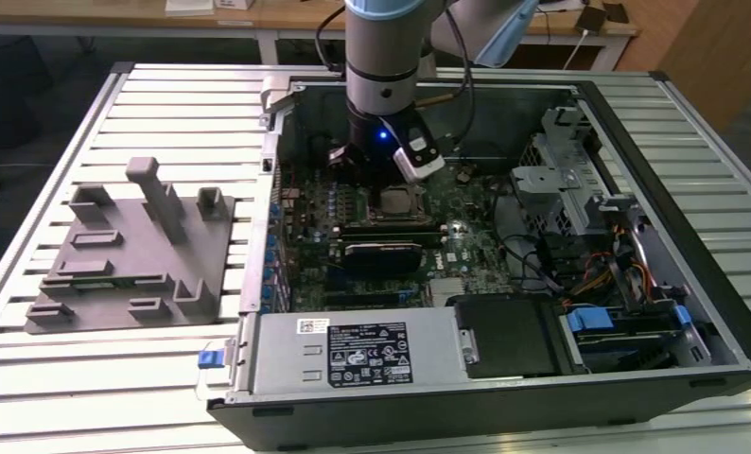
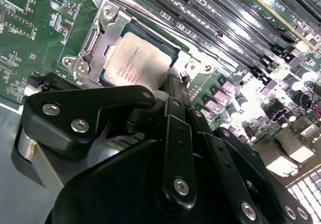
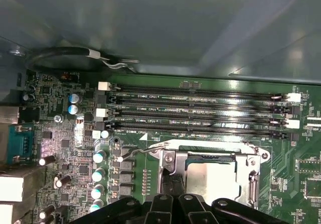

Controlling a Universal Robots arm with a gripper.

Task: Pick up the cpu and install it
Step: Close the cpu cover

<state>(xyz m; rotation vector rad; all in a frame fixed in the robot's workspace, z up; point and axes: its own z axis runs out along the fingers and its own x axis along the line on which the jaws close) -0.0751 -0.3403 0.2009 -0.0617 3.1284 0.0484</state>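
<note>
1. Arm (image 1: pixel 382 57) reaches straight down into an open computer case (image 1: pixel 477 411), which lies flat on a slatted tabletop (image 1: pixel 98 378).
2. The end effector (image 1: pixel 378 182) hangs low over the green motherboard (image 1: pixel 477 241), right at the socket (image 1: pixel 373 214).
3. The cpu (image 1: pixel 398 200) lies flat in the socket with its pale metal top facing up. In both wrist views it sits inside the socket's metal frame (image 2: pixel 108 20) (image 3: pixel 251 163).
4. In the second wrist view, the end effector (image 2: pixel 173 86) ends just beside one edge of the cpu (image 2: pixel 135 66). I cannot tell whether it touches it.
5. In the first wrist view, the end effector (image 3: pixel 170 184) stands beside the same edge of the cpu (image 3: pixel 210 176).
6. The end effector is clenched.
7. Memory slots (image 3: pixel 200 108) (image 2: pixel 210 18) run in parallel rows just beside the socket.
8. A grey fixture (image 1: pixel 136 255) stands on the tabletop at the exterior view's left of the case, well apart from the arm.
</note>
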